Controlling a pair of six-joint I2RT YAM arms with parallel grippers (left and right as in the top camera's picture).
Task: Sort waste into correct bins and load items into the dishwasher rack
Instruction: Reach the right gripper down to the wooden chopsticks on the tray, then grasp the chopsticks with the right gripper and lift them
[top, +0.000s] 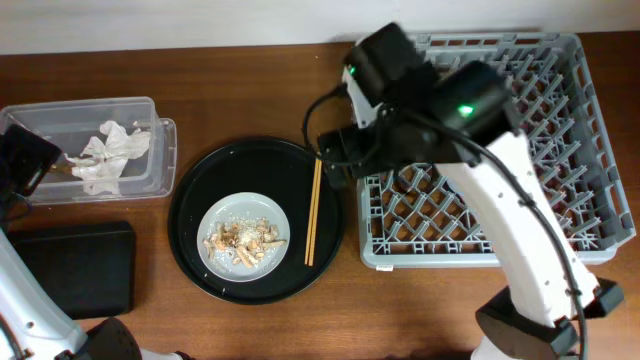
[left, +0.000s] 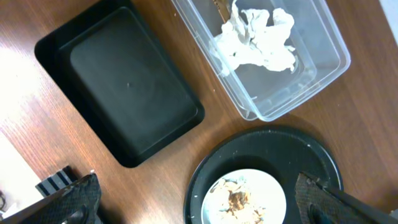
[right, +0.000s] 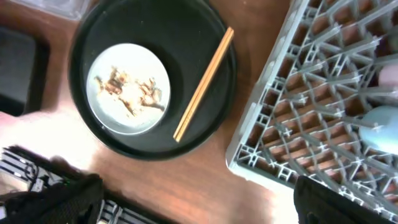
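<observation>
1. Picking up the pair of long wooden chopsticks (top: 313, 215) looks like our step in hand: they lie together on the large round black tray (top: 200, 190), just right of the round grey-white plate (top: 272, 212) of beige crumbly food scraps (top: 240, 238)
2. Our right fingers (right: 56, 199) hang spread and empty near the left edge of the large grey plastic dishwasher rack (top: 570, 150); our left fingers (left: 68, 199) are likewise parted, holding nothing, by the clear plastic box (top: 168, 160)
3. We should close across both sticks near mid-length so neither rolls free, lift clear of the tray's rim, then lay them in the rack
</observation>
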